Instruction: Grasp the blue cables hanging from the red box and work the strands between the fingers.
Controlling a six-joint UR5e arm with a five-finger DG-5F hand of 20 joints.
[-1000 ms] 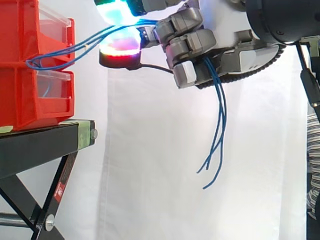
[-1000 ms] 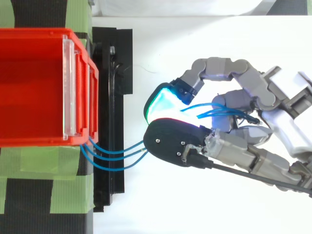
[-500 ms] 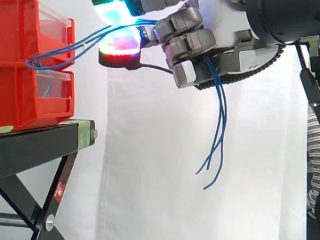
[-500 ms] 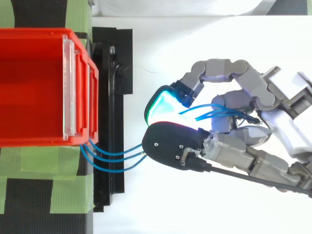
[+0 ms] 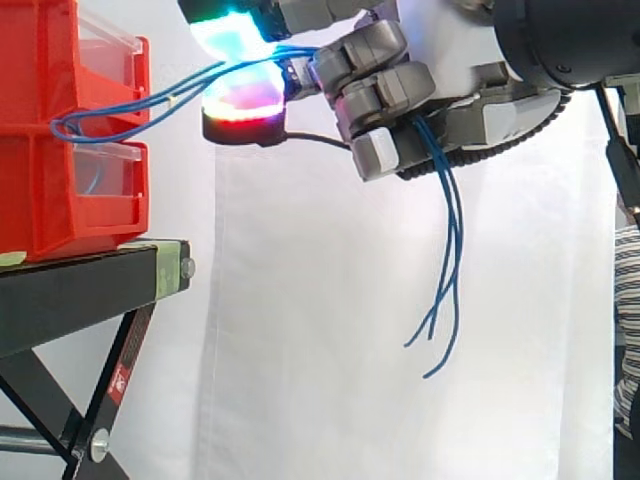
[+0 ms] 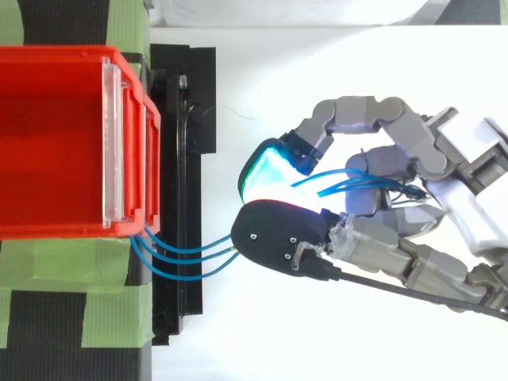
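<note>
Robot hand (image 5: pixel 395 105) was closed on the blue cables (image 5: pixel 455 240) just beside the front of the red box (image 5: pixel 60 130). The strands were pinched between its glowing fingertips (image 5: pixel 240 100) and threaded through the curled fingers, with the loose ends hanging well clear of the box. The grasp looked done; working the strands between the pads seemed to remain. A white curtain (image 5: pixel 300 350) hung behind the box.
</note>
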